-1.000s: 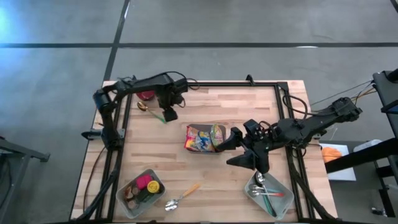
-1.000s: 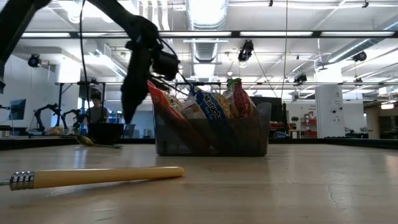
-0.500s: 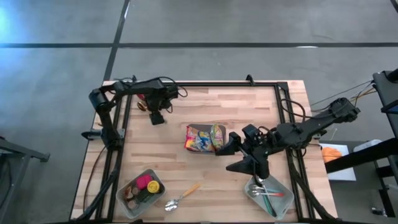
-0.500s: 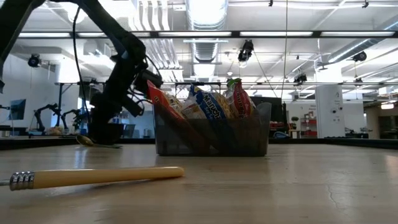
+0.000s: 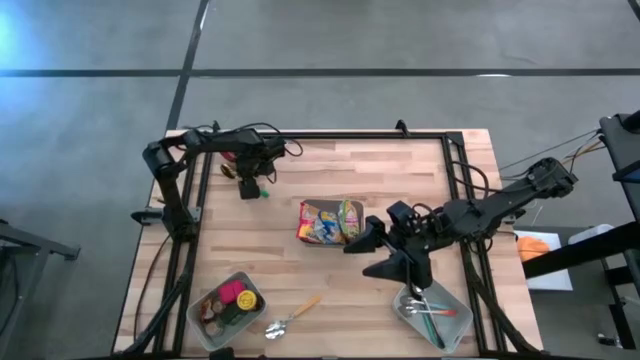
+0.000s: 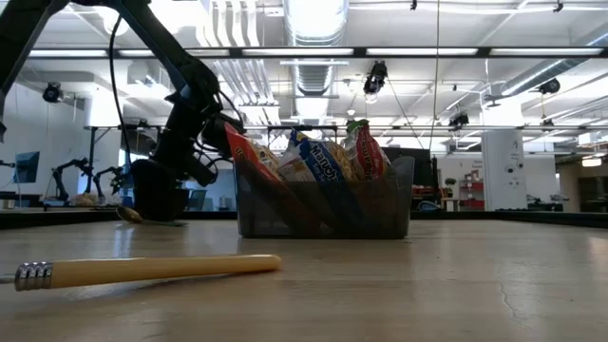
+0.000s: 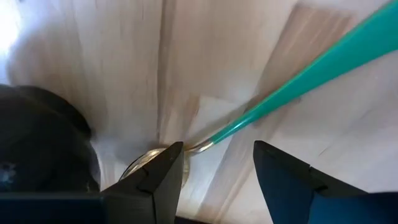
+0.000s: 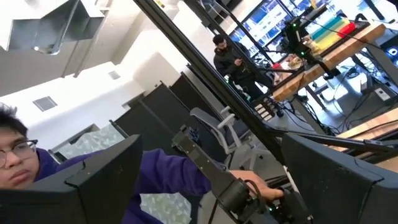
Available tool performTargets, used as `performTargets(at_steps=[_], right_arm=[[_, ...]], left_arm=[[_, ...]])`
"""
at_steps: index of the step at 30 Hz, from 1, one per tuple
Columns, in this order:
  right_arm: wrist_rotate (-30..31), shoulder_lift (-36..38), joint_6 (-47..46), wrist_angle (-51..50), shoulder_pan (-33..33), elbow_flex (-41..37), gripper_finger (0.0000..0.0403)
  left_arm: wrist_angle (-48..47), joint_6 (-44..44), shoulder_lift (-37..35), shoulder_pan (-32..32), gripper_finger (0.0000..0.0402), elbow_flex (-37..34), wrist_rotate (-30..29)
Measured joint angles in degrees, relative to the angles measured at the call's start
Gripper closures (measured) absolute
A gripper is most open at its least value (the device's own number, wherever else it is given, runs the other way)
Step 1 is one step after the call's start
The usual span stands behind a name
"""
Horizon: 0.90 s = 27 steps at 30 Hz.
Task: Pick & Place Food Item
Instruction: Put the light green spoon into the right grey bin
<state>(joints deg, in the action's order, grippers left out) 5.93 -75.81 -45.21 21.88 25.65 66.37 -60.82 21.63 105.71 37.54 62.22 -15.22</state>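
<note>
A clear bin (image 5: 328, 221) of snack bags (image 6: 323, 161) stands mid-table. My left gripper (image 5: 250, 186) is down at the far left, open, pointing steeply down. Its fingers (image 7: 163, 167) stand on either side of the neck of a teal-handled spoon (image 7: 311, 68) that lies flat on the wood, its gold bowl (image 7: 144, 165) beside one fingertip. I cannot tell whether they touch it. My right gripper (image 5: 366, 247) hovers open beside the snack bin's right end, nothing between its fingers (image 8: 106, 180).
A dark bowl (image 5: 235, 155) stands just beyond the left gripper. A grey bin (image 5: 226, 302) of food items sits near left, and a yellow-handled spoon (image 5: 294, 314) lies beside it. A tray (image 5: 432, 308) of cutlery sits near right. A person shows in the room beyond.
My left gripper has gone toward the table's left edge and down to the teal-handled spoon, tipping more steeply downward and rolling a little. Its finger gap looks unchanged. The spoon has stayed in place.
</note>
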Motion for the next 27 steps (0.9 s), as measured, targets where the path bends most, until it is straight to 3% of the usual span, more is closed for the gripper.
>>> performTargets(at_steps=[10,13,20,27], right_arm=[[-0.02,-0.11,-0.35,1.14,0.00,0.00,0.0022],[-0.02,-0.11,-0.54,1.42,0.00,0.00,0.0022],[-0.03,-0.11,-0.92,1.53,0.00,0.00,0.0022],[0.03,-0.11,-0.69,1.53,-0.05,0.00,0.0022]], left_arm=[[-1.59,0.70,4.26,0.09,0.0214,-0.52,-0.68],[-1.51,0.24,4.37,0.01,0.0247,-0.45,-0.60],[-1.56,-1.00,4.44,-0.04,0.0387,-0.61,1.43],[-2.13,-3.64,4.06,-0.29,0.0399,-0.57,2.20]])
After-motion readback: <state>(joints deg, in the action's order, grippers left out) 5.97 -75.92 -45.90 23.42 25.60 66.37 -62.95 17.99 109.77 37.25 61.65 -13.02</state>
